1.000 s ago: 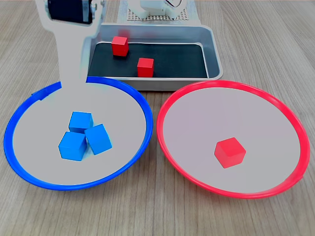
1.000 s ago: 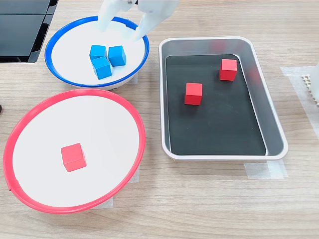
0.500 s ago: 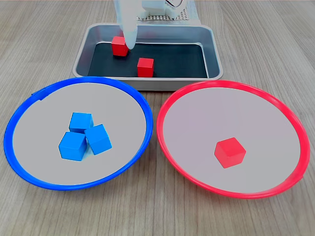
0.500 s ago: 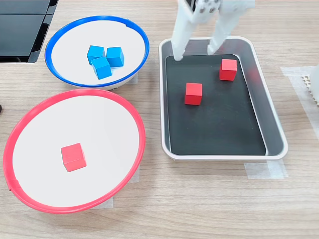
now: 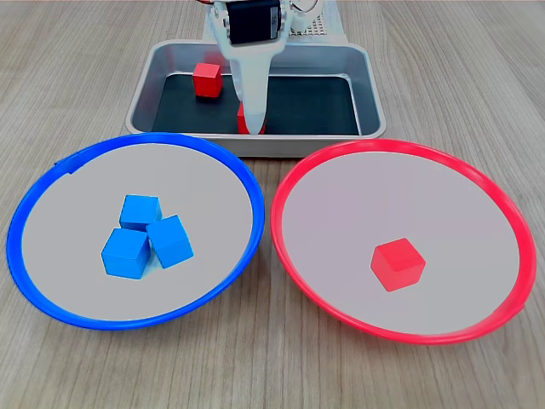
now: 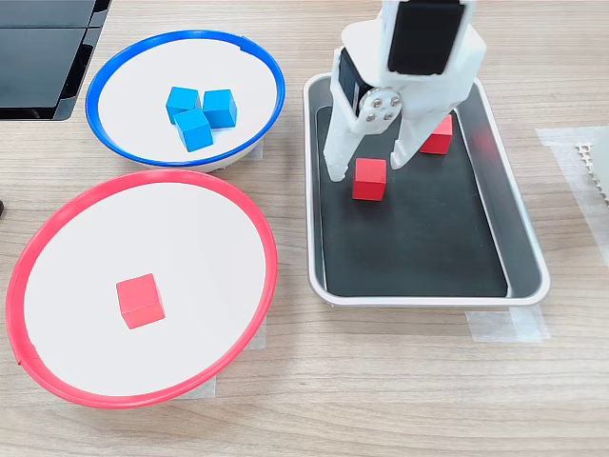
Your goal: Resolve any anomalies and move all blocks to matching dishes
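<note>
- First exterior view: tool down inside the grey tray, hiding most of the near red block; only slivers showing, so can't tell jaw state from here. Other red block sitting free toward the tray's back left.
- Same view: blue dish w/ three blue blocks bunched together, touching. Red dish w/ one red block just in front of centre. Wood table under everything.
- Second exterior view: tool spread wide, one finger each side of the near red block, nothing gripped yet. Far red block partly behind the arm.
- Same view: three blue blocks in the blue dish, lone red block in the red dish.
- Risks, imo: block looks about centred btwn fingers, but closing could still shove or twist it instead of pinching. Glossy faces = possible slip on lift. Tray wall close on the second exterior view's left, could snag that finger.
</note>
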